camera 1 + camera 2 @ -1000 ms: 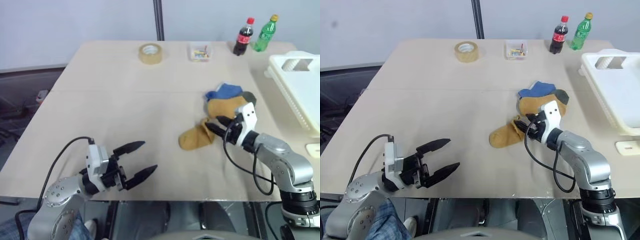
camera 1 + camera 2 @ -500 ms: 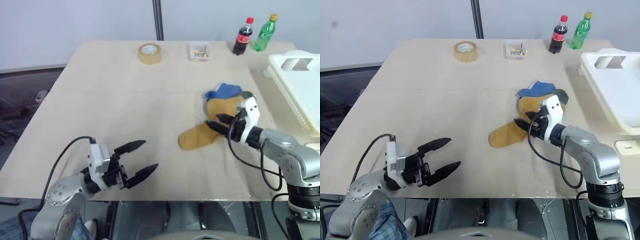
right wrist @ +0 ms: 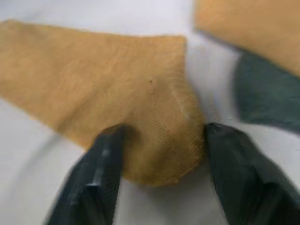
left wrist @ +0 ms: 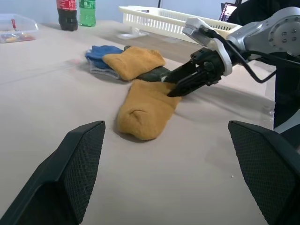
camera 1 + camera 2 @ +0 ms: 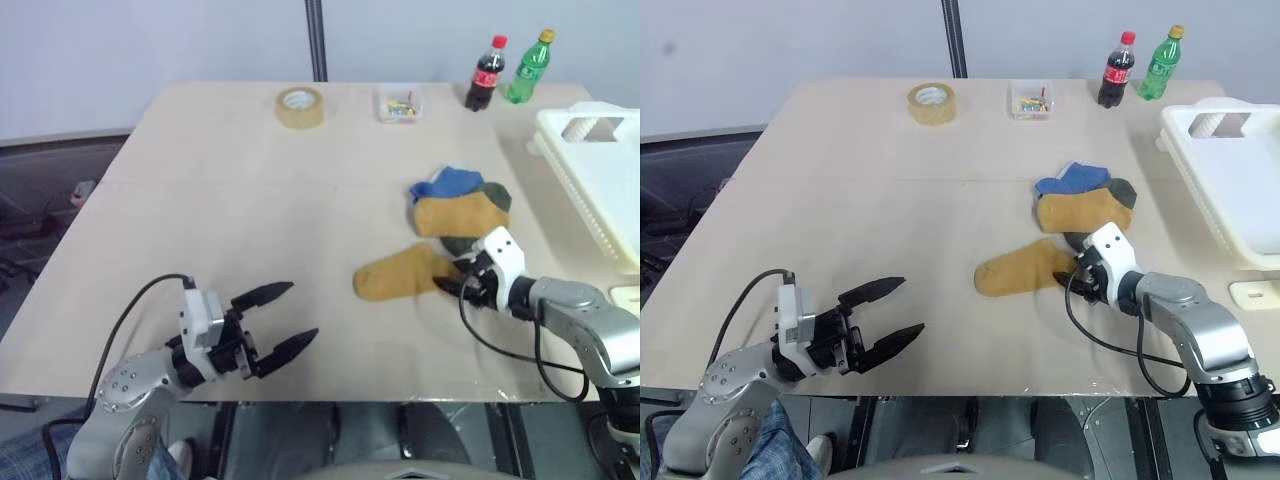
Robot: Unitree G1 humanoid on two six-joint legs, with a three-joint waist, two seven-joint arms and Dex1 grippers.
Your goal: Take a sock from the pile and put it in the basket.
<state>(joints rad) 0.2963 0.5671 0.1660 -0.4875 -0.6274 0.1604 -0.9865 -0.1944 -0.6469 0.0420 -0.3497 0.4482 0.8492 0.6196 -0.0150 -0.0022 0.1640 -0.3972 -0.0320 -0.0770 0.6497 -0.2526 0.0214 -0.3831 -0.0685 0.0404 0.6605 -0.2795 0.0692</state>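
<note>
The pile (image 5: 459,201) lies right of the table's middle, with a mustard sock on top of a blue and a dark green one. A second mustard sock (image 5: 395,272) lies flat just in front of it, toward me. My right gripper (image 5: 452,281) sits low at that sock's right end. In the right wrist view its two fingers (image 3: 105,178) press on either side of the bunched sock end (image 3: 159,140). My left gripper (image 5: 302,311) hovers open near the front left edge, holding nothing. The white basket (image 5: 598,165) stands at the far right.
At the back of the table are a tape roll (image 5: 301,106), a small clear box (image 5: 400,104), a cola bottle (image 5: 488,72) and a green bottle (image 5: 530,66). A small white item (image 5: 625,298) lies at the right edge near the basket.
My right gripper dropped and drew back toward me, from over the pile to the loose sock's end. The left arm stayed still.
</note>
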